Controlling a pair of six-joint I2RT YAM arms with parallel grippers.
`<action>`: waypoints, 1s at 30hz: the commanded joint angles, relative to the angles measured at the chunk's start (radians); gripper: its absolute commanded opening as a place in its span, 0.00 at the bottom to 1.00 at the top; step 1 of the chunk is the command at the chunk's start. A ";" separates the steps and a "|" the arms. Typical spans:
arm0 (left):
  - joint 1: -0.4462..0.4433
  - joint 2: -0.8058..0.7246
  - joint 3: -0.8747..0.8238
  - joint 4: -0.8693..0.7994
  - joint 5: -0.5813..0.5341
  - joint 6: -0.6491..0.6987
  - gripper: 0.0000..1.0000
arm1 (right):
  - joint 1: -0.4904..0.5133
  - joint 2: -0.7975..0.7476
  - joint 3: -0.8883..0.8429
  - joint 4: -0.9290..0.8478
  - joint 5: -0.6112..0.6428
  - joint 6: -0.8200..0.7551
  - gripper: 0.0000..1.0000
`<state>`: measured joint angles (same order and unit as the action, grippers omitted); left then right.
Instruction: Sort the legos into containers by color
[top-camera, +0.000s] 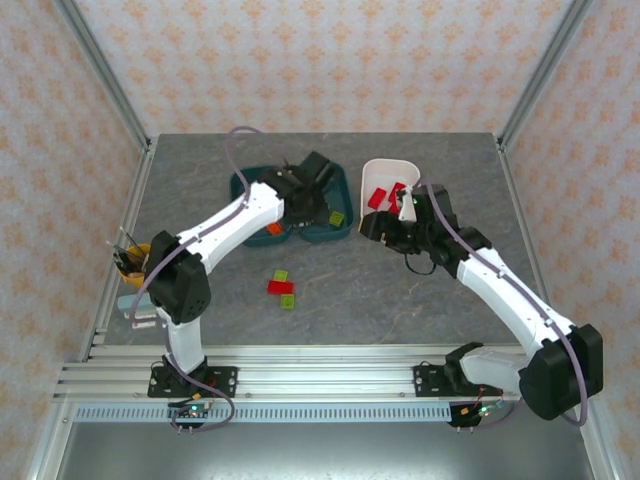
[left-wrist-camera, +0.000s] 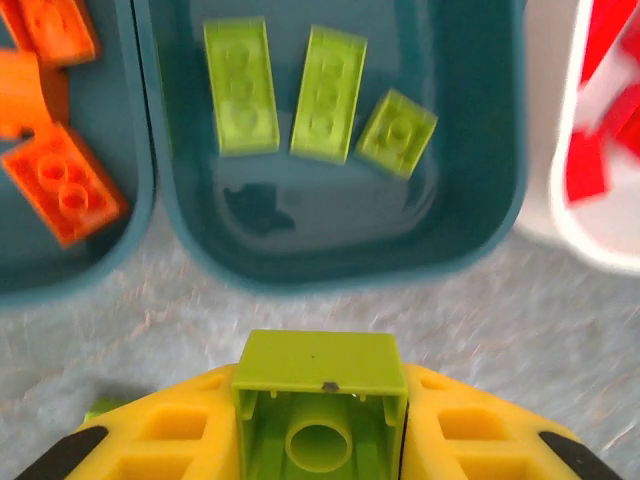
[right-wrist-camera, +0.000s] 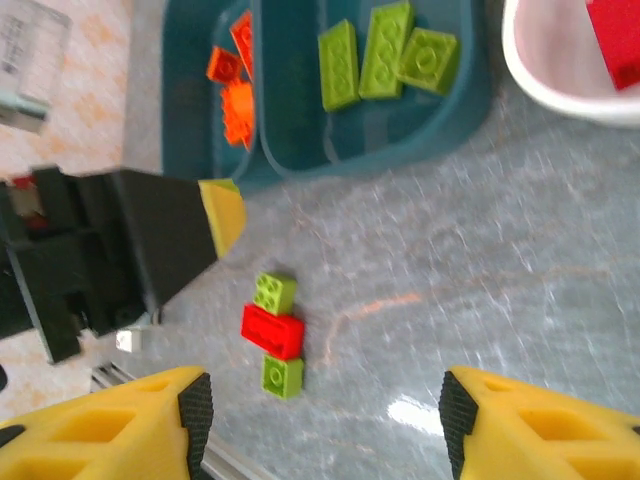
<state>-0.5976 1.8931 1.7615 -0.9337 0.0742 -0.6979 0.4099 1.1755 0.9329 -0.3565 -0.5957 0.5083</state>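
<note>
Yellow-green lego (left-wrist-camera: 320, 395) hangs just outside teal bin (left-wrist-camera: 340, 268) rim.

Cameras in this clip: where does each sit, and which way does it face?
Top external: above, behind the bases, looking down on the table; left arm and right arm show.
Left wrist: facing down at the teal bin of green bricks; left gripper clamps another green brick.
Right wrist: facing down at three loose bricks; right gripper open.
Both wrist views share that bin.
</note>
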 joint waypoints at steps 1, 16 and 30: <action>0.056 0.138 0.131 -0.007 0.048 0.028 0.28 | 0.003 0.044 0.023 0.197 0.059 0.088 0.63; 0.147 0.606 0.641 0.042 0.174 0.033 0.36 | 0.003 0.217 0.156 0.267 0.074 0.146 0.64; 0.148 0.390 0.505 -0.015 0.091 0.049 0.73 | 0.007 0.209 0.174 0.077 0.088 -0.005 0.65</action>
<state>-0.4534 2.4435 2.3062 -0.9161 0.2237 -0.6537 0.4099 1.3952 1.0653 -0.2043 -0.5323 0.5812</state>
